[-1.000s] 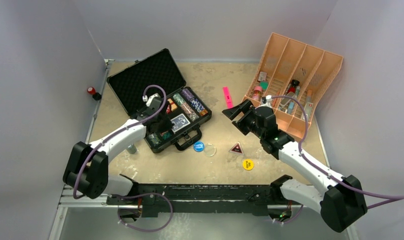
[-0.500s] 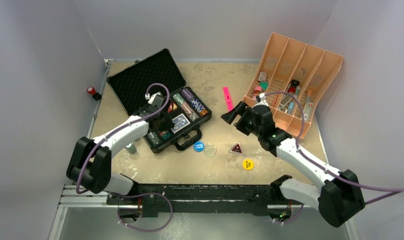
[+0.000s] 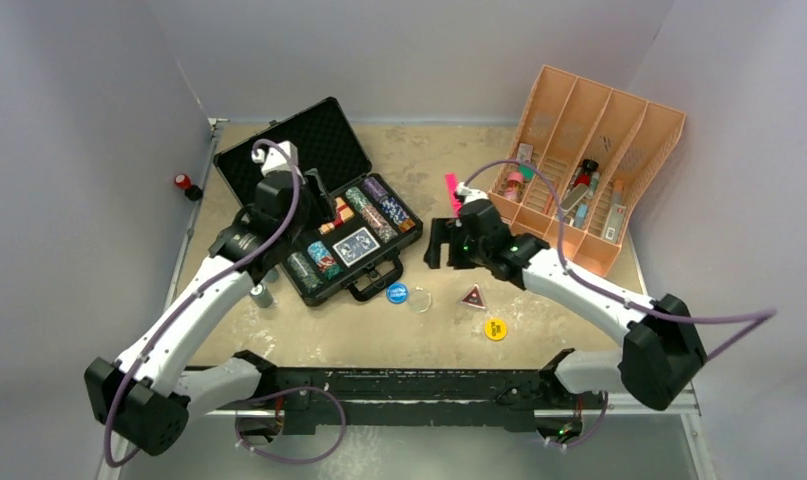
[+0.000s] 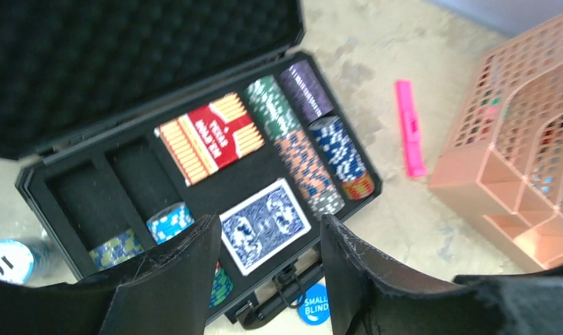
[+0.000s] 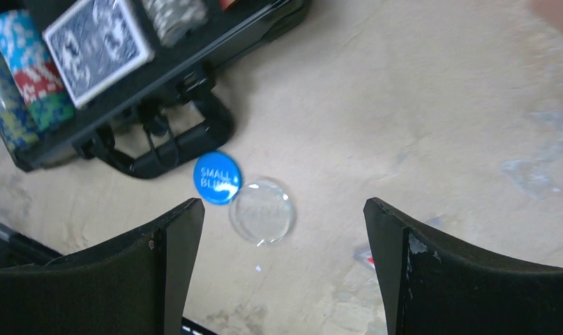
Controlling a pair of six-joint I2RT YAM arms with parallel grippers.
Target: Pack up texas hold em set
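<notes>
The black case lies open at the back left, lid up, holding rows of poker chips, a red deck and a blue deck. My left gripper hovers above the case, open and empty; in its wrist view the gripper frames the blue deck. A blue "small blind" disc and a clear disc lie in front of the case handle. My right gripper is wide open well above the table, behind the clear disc, touching nothing.
A yellow disc and a dark triangular marker lie right of the discs. One chip stack stands outside the case's left corner. The orange divided tray leans at back right, with the pink marker beside it.
My left gripper has lifted back out of the case and opened. The right gripper moved a little down and toward the clear disc, still open.
</notes>
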